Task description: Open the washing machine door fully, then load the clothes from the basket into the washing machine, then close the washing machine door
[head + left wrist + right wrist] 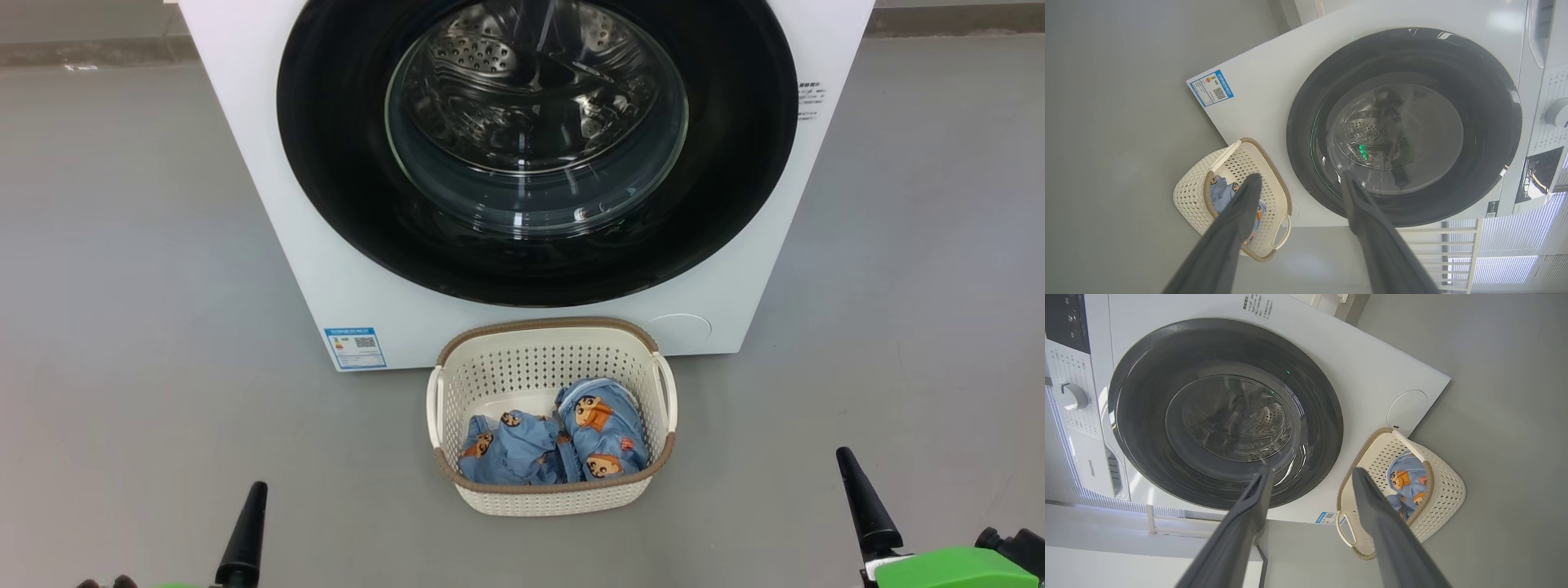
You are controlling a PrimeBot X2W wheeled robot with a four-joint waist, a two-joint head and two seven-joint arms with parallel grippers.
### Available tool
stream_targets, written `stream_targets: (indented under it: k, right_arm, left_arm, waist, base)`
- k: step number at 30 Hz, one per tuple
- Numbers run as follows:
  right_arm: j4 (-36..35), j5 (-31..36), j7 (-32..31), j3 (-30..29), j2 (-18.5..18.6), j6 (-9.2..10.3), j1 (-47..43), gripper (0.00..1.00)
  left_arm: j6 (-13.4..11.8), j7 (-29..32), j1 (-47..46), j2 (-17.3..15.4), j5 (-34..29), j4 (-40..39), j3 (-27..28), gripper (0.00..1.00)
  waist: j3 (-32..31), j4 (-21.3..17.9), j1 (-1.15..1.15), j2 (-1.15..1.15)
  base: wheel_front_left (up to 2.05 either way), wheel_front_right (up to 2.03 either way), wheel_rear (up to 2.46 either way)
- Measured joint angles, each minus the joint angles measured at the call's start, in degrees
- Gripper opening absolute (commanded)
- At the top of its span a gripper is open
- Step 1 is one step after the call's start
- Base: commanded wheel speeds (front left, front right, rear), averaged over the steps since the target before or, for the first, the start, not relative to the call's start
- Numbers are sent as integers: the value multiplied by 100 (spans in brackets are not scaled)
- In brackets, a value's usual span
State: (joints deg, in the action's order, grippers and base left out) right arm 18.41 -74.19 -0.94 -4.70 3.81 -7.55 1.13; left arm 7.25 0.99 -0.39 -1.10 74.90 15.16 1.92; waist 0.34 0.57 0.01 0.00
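Washing machine [269, 204] stood ahead, washing machine door [343, 163] shut. Basket [547, 498] sat just in front, below the door, clothes [555, 445] inside. Left gripper [1300, 177] and right gripper [1312, 471] were spread, empty. Risk: fingers likely slip off the glossy rim.

Clothes [555, 441] in basket [547, 343] before machine [269, 212]

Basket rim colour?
Brown, woven-look rim on the cream perforated plastic basket; clearest in the head view.
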Motion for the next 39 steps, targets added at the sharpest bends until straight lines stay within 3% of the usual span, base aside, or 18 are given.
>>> stream_targets:
  k: [39]
  right_arm:
    - [-55,2682,619,202,169,0,-1,100]
  left_arm:
    - [0,-614,48,-8,-3155,-517,-282,100]
  waist:
    - [19,89,0,0]
  base:
    - [0,0,0]
